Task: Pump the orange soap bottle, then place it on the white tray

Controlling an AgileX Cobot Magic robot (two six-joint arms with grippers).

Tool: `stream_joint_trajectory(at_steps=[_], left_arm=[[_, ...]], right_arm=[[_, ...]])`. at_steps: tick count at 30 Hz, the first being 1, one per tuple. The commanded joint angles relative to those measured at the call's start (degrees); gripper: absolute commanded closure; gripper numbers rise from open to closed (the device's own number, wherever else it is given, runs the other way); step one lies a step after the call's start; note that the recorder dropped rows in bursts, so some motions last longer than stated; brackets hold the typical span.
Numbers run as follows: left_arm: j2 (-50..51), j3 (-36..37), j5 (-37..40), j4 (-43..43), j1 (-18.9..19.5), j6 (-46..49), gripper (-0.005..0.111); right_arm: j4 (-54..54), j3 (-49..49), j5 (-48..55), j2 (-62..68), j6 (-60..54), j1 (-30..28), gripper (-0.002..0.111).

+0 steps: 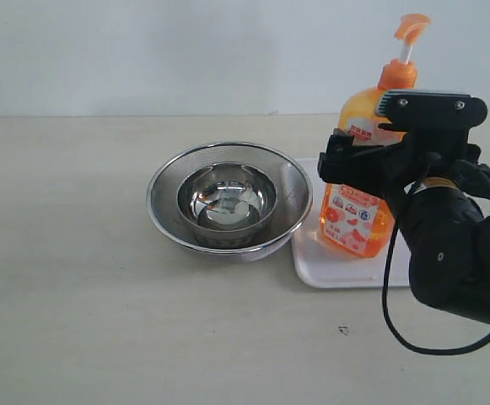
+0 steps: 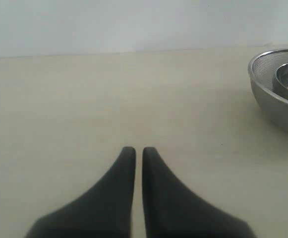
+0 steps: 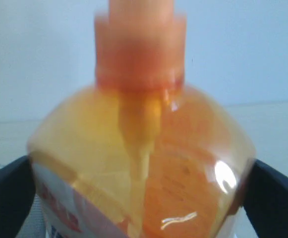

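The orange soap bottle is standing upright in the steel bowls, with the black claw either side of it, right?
No: the orange soap bottle stands upright on the white tray, beside the steel bowls, not in them, as the exterior view shows. The black claw, the right gripper, does flank it.

Robot test bench in a lab

A bare, pale counter (image 1: pixel 101 321) runs back to a blank white wall (image 1: pixel 143 51), a plain staged setting rather than a furnished room. A few household props are grouped on it: a small steel bowl (image 1: pixel 226 201) nested inside a larger steel mesh bowl (image 1: pixel 291 202), and beside them an orange soap bottle (image 1: pixel 356 221) standing on a white tray (image 1: pixel 346 272). A black robot arm (image 1: pixel 447 245) trailing a loose black cable (image 1: pixel 385 291) reaches in over them.
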Motion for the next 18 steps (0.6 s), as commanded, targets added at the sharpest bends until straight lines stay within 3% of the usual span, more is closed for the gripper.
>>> stream_joint_trajectory(at_steps=[1,10,18], left_arm=[[-0.2,0.0,-0.5,-0.1,0.1,0.1,0.102],[-0.2,0.0,-0.5,-0.1,0.1,0.1,0.102],[-0.2,0.0,-0.5,-0.1,0.1,0.1,0.102]], right_arm=[[-1.1,-0.6,-2.8,-0.7,-0.2,0.2,0.003],[-1.1,-0.6,-4.0,-0.8,-4.8,0.2,0.003],[-11.1,-0.6,5.3,-0.7,-11.8,-0.1,0.003]])
